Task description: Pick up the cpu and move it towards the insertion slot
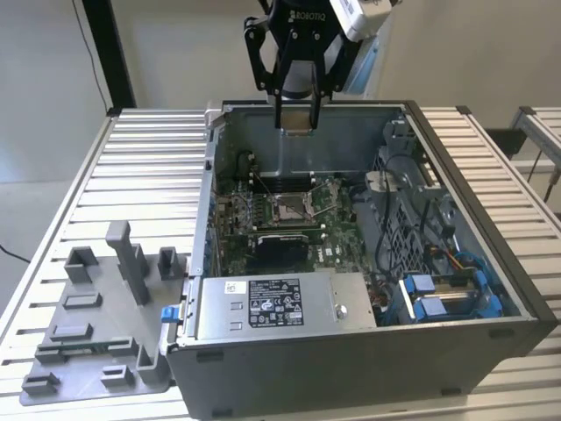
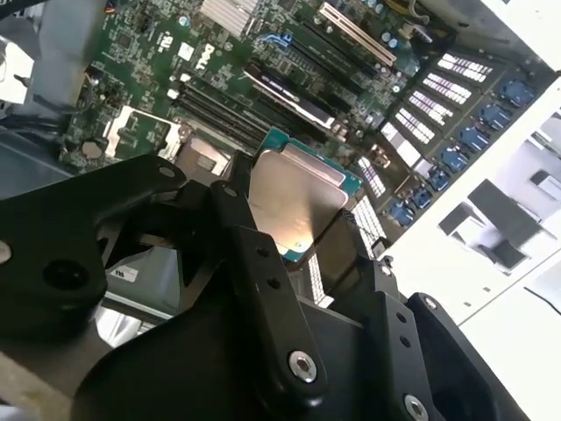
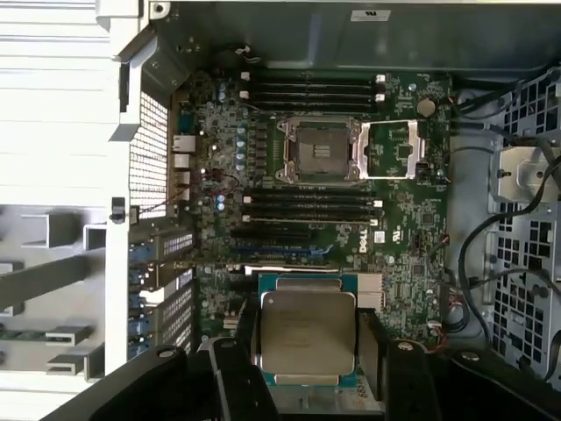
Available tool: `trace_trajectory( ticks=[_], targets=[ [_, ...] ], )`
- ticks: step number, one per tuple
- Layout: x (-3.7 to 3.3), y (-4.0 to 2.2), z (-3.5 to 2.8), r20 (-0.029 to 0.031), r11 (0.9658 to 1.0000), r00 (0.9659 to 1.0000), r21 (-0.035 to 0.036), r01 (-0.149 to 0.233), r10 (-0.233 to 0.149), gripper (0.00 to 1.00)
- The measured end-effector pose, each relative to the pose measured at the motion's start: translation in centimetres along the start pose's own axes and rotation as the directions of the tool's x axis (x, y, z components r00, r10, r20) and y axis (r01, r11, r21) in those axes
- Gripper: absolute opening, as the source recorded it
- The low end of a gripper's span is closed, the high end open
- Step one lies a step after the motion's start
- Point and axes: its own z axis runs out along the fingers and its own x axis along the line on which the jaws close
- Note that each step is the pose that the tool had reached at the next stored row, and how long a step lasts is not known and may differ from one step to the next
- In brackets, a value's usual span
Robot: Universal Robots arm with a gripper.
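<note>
Exterior view high, facing the open computer case; both wrist views close above its motherboard.

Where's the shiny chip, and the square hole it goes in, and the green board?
cpu (image 3: 306,340): first wrist view, middle of its silvery face.
insertion slot (image 3: 316,151): first wrist view, its brownish centre.
green motherboard (image 3: 412,215): first wrist view, bare green patch beside the long black slots.

We see a ribbed, light-grey slatted metal table. On it rests an open dark-grey computer case. At the exterior view's left, just beside the case, sits a grey plastic fixture tray with upright blocks.
</note>
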Motion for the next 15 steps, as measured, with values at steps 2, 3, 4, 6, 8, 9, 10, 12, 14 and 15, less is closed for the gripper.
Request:
trace_trajectory(
  ticks=[2, 3, 4, 6, 8, 9, 10, 12, 14, 15],
  targets=[
    [0.0, 0.4, 0.02, 0.0, 1.0, 1.0, 0.0, 0.0, 0.0, 0.0],
    [-0.01, 0.6, 0.03, 0.0, 1.0, 1.0, 0.0, 0.0, 0.0, 0.0],
    [-0.01, 0.79, 0.04, -0.0001, 1.0, 1.0, 0.0, 0.0, 0.0, 0.0],
    [-0.01, 1.17, 0.06, -0.0001, 1.0, 1.0, 0.0, 0.0, 0.0, 0.0],
    [-0.01, 1.54, 0.08, -0.0001, 1.0, 1.0, 0.0, 0.0, 0.0, 0.0],
    [-0.01, 1.72, 0.09, -0.0001, 1.0, 1.0, 0.0, 0.0, 0.0, 0.0],
    [-0.02, 1.89, 0.1, -0.0001, 1.0, 1.0, 0.0, 0.0, 0.0, 0.0],
    [-0.02, 2.24, 0.12, -0.0001, 1.0, 1.0, 0.0, 0.0, 0.0, 0.0],
    [-0.02, 2.56, 0.13, -0.0001, 1.0, 1.0, 0.0, 0.0, 0.0, 0.0],
    [-0.03, 2.72, 0.14, -0.0001, 1.0, 1.0, 0.0, 0.0, 0.0, 0.0]
  ],
)
